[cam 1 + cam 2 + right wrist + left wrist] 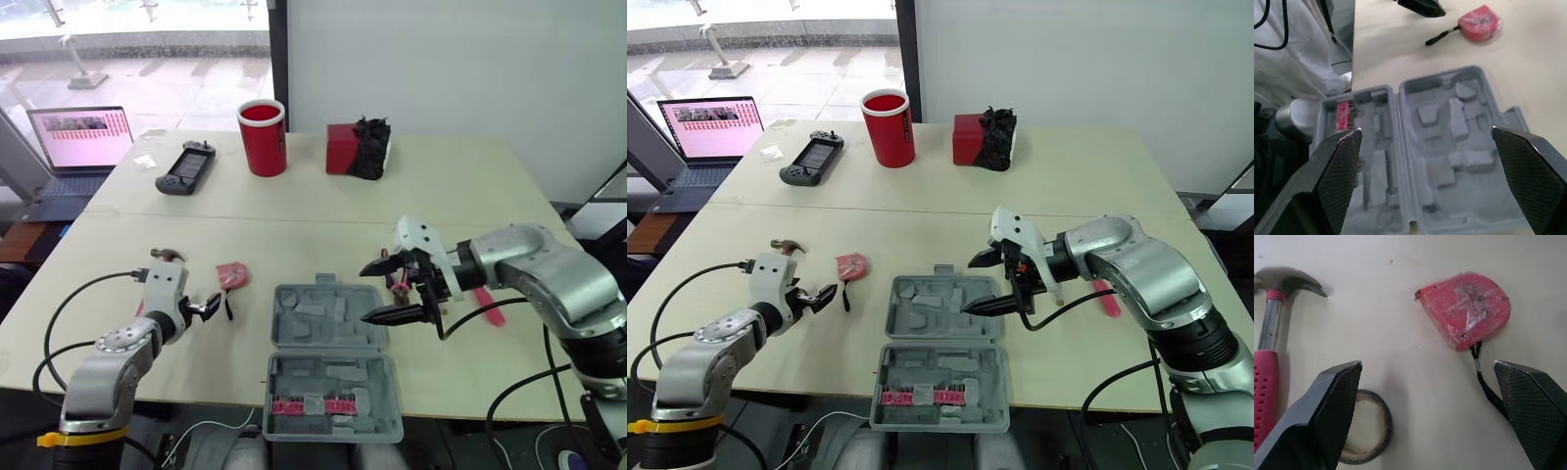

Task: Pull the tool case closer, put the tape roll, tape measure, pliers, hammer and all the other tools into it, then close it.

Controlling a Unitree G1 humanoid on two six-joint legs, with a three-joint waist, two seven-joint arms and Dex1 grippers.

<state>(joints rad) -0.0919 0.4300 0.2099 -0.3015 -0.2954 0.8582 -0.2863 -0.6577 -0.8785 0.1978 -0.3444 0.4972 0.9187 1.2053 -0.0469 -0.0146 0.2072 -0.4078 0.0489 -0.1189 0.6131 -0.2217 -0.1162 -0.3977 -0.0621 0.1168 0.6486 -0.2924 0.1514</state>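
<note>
The grey tool case (328, 357) lies open at the table's front edge, with a pink item in its near half. My right gripper (380, 291) hovers open over the case's far right corner and holds nothing. A pink-handled tool, probably the pliers (487, 305), lies behind that arm. My left gripper (1425, 406) stands open just above the table. The red tape measure (1466, 308) lies ahead of it, its black strap near one finger. The dark tape roll (1364, 428) sits by the other finger, and the red-handled hammer (1268, 347) lies beside that.
At the back of the table stand a red cup (263, 137) and a red box with a black bundle (358, 148). A black handheld controller (186, 167) lies left of the cup. A laptop (80, 142) sits on a side surface at far left.
</note>
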